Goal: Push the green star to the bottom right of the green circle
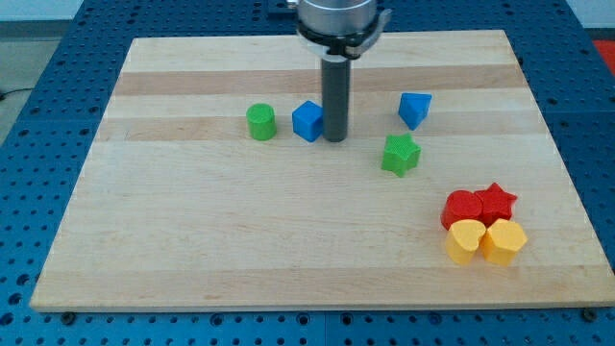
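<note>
The table (192, 240) fills most of the view, a pale wooden board with blocks scattered across its upper middle and a cluster low at the view's right. As I judge it, the task is barely begun, if at all: the green star (401, 154) lies well to the view's right of the green circle (260, 122), only a little lower, so it is on the correct side and slightly below but too far off to count as sitting at the circle's bottom right. What is left is to bring the star leftward toward the circle and stop it just below and right of it. I have no pincer, only a dark rod, so there is nothing to open or close and nothing is gripped. My tip (334, 140) rests on the table just right of the blue cube (307, 121), close to or touching it; I cannot tell which. The star is near my tip, to its right and a little lower, apart from it. The cube stands between circle and star, near the path. A second blue block (414, 109) sits above the star. Two red blocks (462, 208) (496, 201) and two yellow ones (466, 240) (504, 239) huddle together, well clear
</note>
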